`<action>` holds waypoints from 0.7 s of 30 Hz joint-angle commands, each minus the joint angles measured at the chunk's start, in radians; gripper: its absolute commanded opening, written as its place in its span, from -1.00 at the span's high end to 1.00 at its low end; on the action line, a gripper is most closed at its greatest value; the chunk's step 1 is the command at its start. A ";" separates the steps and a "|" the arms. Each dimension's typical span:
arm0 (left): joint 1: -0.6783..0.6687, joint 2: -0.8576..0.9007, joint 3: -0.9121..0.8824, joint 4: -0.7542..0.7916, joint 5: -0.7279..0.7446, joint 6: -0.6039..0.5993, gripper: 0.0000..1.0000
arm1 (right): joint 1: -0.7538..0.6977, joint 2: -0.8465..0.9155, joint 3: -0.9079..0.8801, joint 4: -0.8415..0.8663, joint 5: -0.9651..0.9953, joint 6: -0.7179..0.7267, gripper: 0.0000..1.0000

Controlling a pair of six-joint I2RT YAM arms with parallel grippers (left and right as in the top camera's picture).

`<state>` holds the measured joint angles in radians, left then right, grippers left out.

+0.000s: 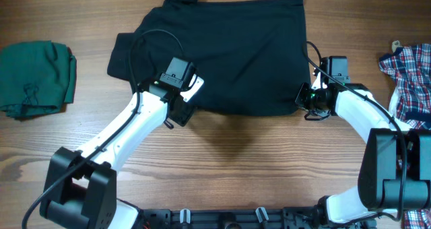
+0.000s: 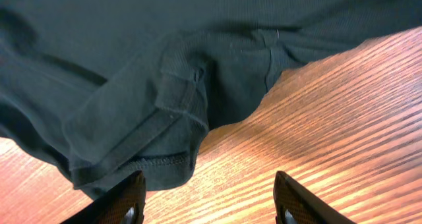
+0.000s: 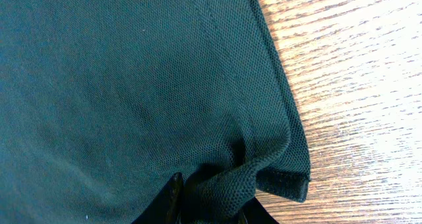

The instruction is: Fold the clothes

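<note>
Right now the right claw (image 3: 212, 203) is closed tight on the bottom corner of the black shirt (image 1: 229, 54), with the hem bunched up in its grip. The left claw (image 2: 210, 201) is spread apart and holds nothing. Just in front of it lies a lumpy bit of the same shirt, a folded seam with stitching, resting on the bench (image 2: 343, 118). Bare wood shows between its fingers (image 2: 132, 196), so it is near the cloth but not on it.

Out past both claws the shirt lies mostly flat. Far off to the left claw's outer side sits a green bundle (image 1: 34, 77). Far out past the right claw lies a plaid shirt (image 1: 412, 77). Both are well apart from the job.

I think the step now is getting a hold on the near edge with both claws. To do it well, the left claw should slide forward low, take just the edge and close firmly. Then both should lift together and evenly, so the cloth does not pull crooked. The cloth looks soft, so it may slip out.
</note>
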<state>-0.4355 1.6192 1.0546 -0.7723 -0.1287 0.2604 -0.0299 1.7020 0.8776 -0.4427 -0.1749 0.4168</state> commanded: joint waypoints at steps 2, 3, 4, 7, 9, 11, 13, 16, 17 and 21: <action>0.006 0.052 -0.023 0.026 0.005 0.024 -0.18 | -0.002 0.014 -0.005 0.006 0.018 -0.024 0.57; 0.006 0.065 -0.023 0.026 0.005 0.024 -0.18 | -0.002 0.014 -0.005 0.006 0.018 -0.024 0.57; 0.006 0.081 -0.023 0.031 0.005 0.028 -0.18 | -0.002 0.014 -0.005 0.005 0.018 -0.024 0.57; 0.006 0.096 -0.023 0.044 0.004 0.028 0.05 | -0.002 0.014 -0.005 0.005 0.018 -0.024 0.57; 0.007 0.096 -0.023 0.048 0.003 0.028 0.19 | -0.002 0.014 -0.005 0.006 0.018 -0.024 0.57; 0.006 0.096 -0.023 0.059 -0.050 0.027 0.28 | -0.002 0.014 -0.005 0.006 0.018 -0.024 0.57; 0.006 0.096 -0.023 0.074 -0.063 0.027 0.35 | -0.002 0.014 -0.005 0.006 0.018 -0.024 0.57; 0.007 0.100 -0.023 0.092 -0.071 0.051 0.41 | -0.002 0.014 -0.005 0.006 0.018 -0.025 0.57; 0.008 0.104 -0.023 0.097 -0.071 0.056 0.42 | -0.002 0.014 -0.005 0.005 0.018 -0.024 0.57; 0.008 0.137 -0.023 0.111 -0.087 0.077 0.51 | -0.002 0.014 -0.005 0.005 0.018 -0.025 0.57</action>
<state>-0.4355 1.7317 1.0378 -0.6682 -0.1902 0.3145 -0.0299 1.7020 0.8776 -0.4423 -0.1749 0.4133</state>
